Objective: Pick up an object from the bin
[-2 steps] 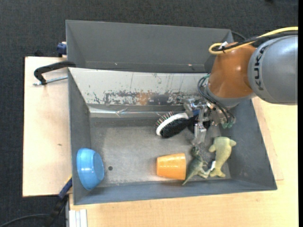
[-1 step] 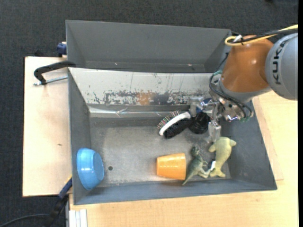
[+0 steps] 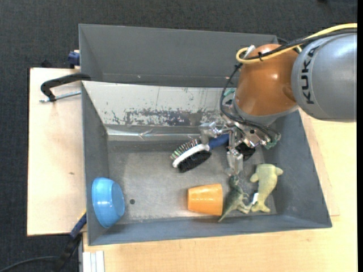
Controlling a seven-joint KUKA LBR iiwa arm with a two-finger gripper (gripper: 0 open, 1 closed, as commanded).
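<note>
Green toy figure [image 3: 229, 204], small and spiky in outline, is lying on the floor of the grey bin [image 3: 170, 55] at about 5 o'clock, close to the near wall. The gripper [image 3: 235, 171] is hanging directly over it, pointing down, with its tip just above the toy at the toy's 12 o'clock; the view is not showing contact between them. Whether the gripper is released or clenched cannot be told from this angle, and nothing is showing as grasped in it.

A pale yellow-green fish-shaped toy [image 3: 265, 185] is lying at 4 o'clock from the gripper, its lower end touching or just beside the green figure. An orange cup [image 3: 205, 200] is lying on its side at 7 o'clock from the gripper, just beside the green figure. A brush [image 3: 190, 156] with a white body, black bristles and a blue handle is lying near the middle of the floor, at 9 to 10 o'clock from the gripper, its handle running up toward the wrist. A blue bowl [image 3: 108, 201] is sitting tilted in the corner at 8 o'clock of the bin, well apart from everything else.

The arm [image 3: 332, 78] is reaching in from 2 o'clock, its orange cover [image 3: 264, 84] hanging over the far right part of the bin.
</note>
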